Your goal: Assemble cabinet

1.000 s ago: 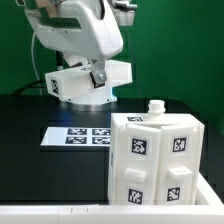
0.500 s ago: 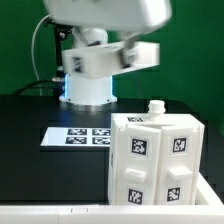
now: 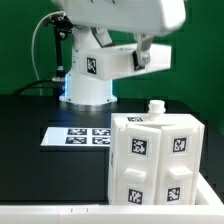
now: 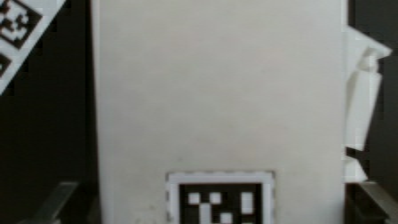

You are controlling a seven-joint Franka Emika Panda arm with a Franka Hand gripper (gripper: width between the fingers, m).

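The cabinet, a big white box with tagged fronts and a small knob on top, stands at the front on the exterior view's right. My gripper hangs high above the table, behind the cabinet, shut on a long white tagged panel that it holds level in the air. In the wrist view the panel fills the space between the two dark fingers, and its tag sits right at my gripper. A strip of another white piece shows beside the panel.
The marker board lies flat on the black table at the exterior view's left of the cabinet; one corner of the marker board shows in the wrist view. The arm's white base stands at the back.
The arm has risen and turned with the white panel. The panel went from low in front of the base to higher, reaching toward the exterior view's right. The cabinet has not moved.
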